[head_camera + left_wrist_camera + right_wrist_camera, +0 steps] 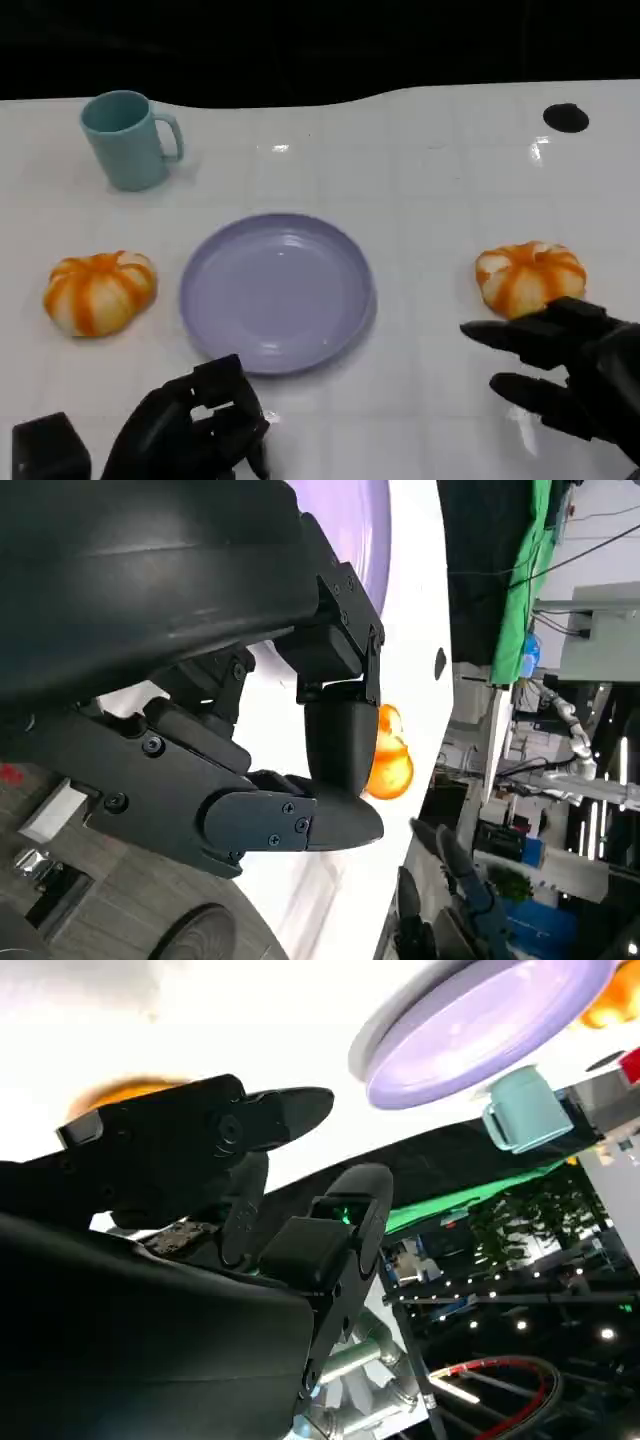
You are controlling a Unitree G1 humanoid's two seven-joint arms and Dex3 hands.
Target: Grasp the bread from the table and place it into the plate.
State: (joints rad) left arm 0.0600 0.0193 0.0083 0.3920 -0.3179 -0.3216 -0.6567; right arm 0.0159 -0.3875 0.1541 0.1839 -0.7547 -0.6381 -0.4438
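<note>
My left hand (195,430) hangs just below the plate (277,292), fingers curled in on nothing. One bread (100,291) lies left of the plate, another (530,277) right; my right hand (560,365) hovers beside that one, fingers spread, empty.

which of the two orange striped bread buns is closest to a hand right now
The bread bun on the robot's right side of the purple plate: the right hand has its fingers spread just short of it. The other bun lies across the plate, farther from its nearest hand.
</note>
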